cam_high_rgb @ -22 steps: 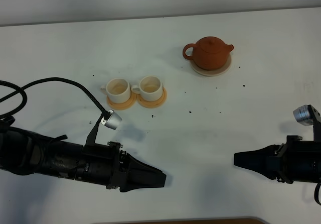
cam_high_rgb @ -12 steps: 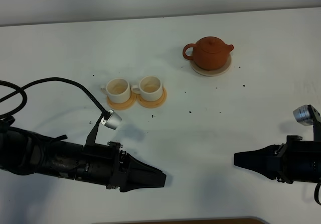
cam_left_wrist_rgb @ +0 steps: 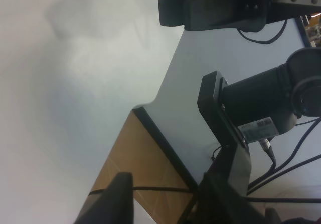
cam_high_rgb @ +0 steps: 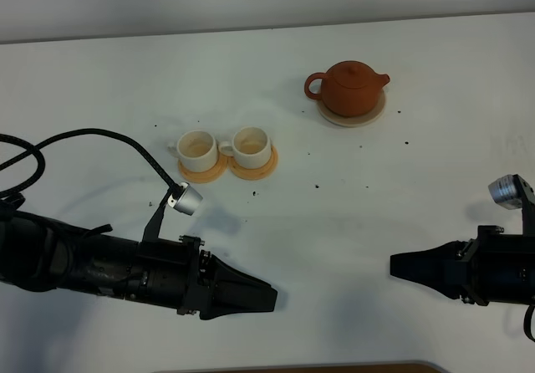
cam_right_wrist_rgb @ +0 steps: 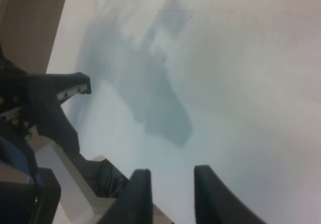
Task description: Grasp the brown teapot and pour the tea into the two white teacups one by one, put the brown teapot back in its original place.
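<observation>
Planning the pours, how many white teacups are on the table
2: the left teacup on the left orange coaster, the right teacup beside it on the right coaster. None looks hidden.

The worktop (cam_high_rgb: 351,247) is a flat, matte white surface that fills nearly the whole exterior high view. Its far edge meets a grey wall. A narrow brown strip (cam_high_rgb: 334,369) runs along its near edge.

Items lying directly on the worktop:
1. A round cream saucer (cam_high_rgb: 351,122), far side, right of centre.
2. A first coaster (cam_high_rgb: 203,174), round and orange-tan, left of centre and nearer than the saucer.
3. A second coaster (cam_high_rgb: 255,171) of the same kind, touching the first on the side towards the saucer.

The coasters lie well apart from the saucer. Small dark specks (cam_high_rgb: 319,186) are scattered across the middle of the worktop, mostly between and in front of these items.
</observation>
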